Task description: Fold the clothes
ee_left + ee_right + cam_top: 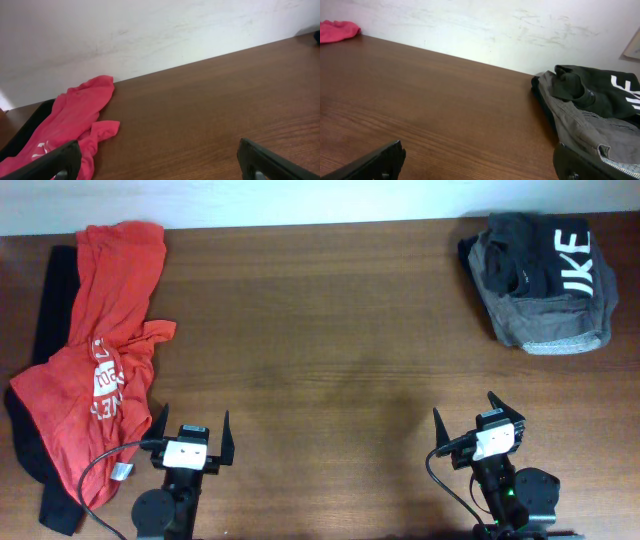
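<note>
The orange-red T-shirt (pixel 95 360) with white chest lettering lies crumpled at the table's left side, on top of a long black garment (pixel 55 300). It also shows in the left wrist view (pixel 75 117), and its far end shows in the right wrist view (pixel 337 30). A dark grey garment with white letters (pixel 540 275) lies bunched at the back right, also in the right wrist view (pixel 590 110). My left gripper (pixel 192 428) is open and empty at the front, just right of the T-shirt. My right gripper (pixel 480 418) is open and empty at the front right.
The brown wooden table (pixel 320 350) runs back to a white wall (pixel 150 35). The black garment hangs toward the left edge and front left corner (pixel 50 510). Cables trail from both grippers at the front edge.
</note>
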